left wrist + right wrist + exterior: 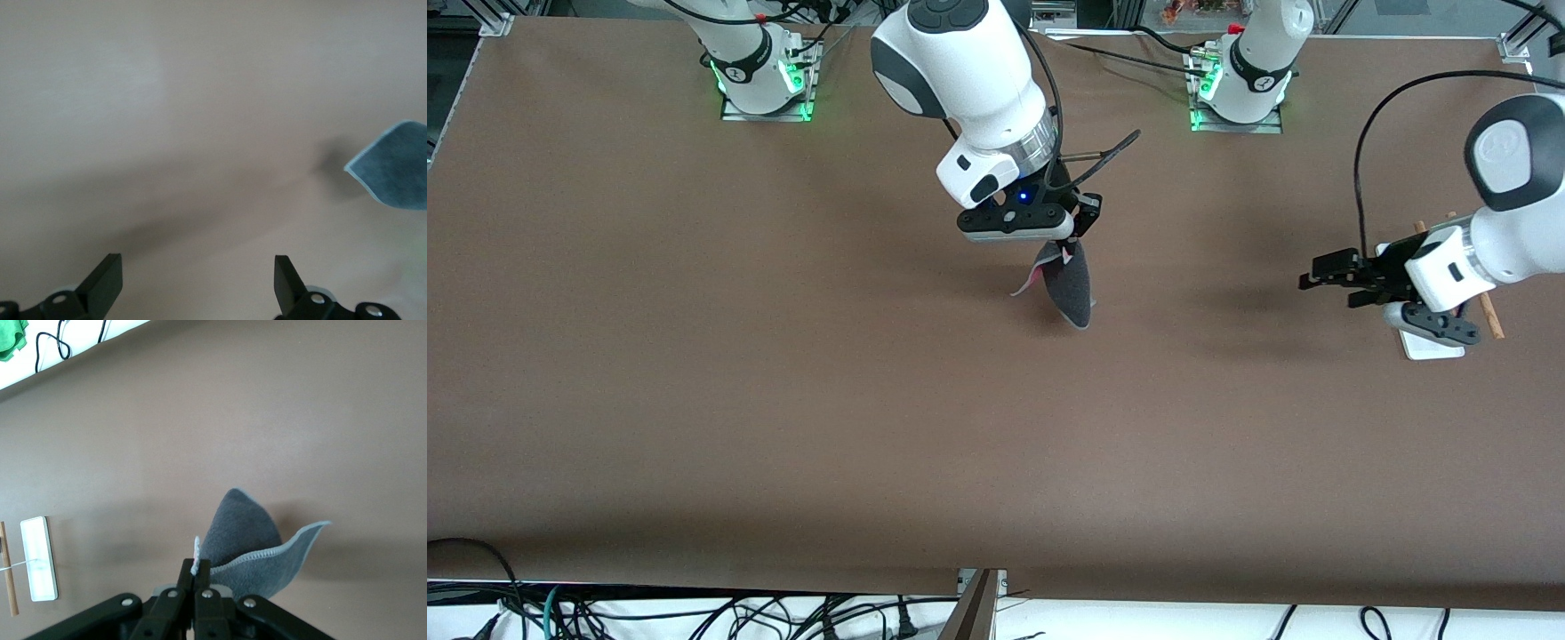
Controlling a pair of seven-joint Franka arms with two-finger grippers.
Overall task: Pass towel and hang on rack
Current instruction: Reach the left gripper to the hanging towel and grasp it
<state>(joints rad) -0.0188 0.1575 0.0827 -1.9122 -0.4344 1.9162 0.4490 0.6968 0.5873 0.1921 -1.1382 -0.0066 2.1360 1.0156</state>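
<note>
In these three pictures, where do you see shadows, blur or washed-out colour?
Front view: sharp, evenly lit; the towel hanging from the shut right gripper casts a soft shadow on the table, as does the open left gripper. Left wrist view: pale, washed out, hazy, the towel's shadow faint. Right wrist view: sharp, with the rack in focus.

This is a robotics lab. 2 white arms are bolted by their bases (765, 84) to a wide table (694, 400) covered in plain brown sheeting, with green status lights glowing at each mount. Aluminium framing (494, 22) runs along the table's edge, and loose black cables (694, 613) tangle below the table edge nearest the front camera.
</note>
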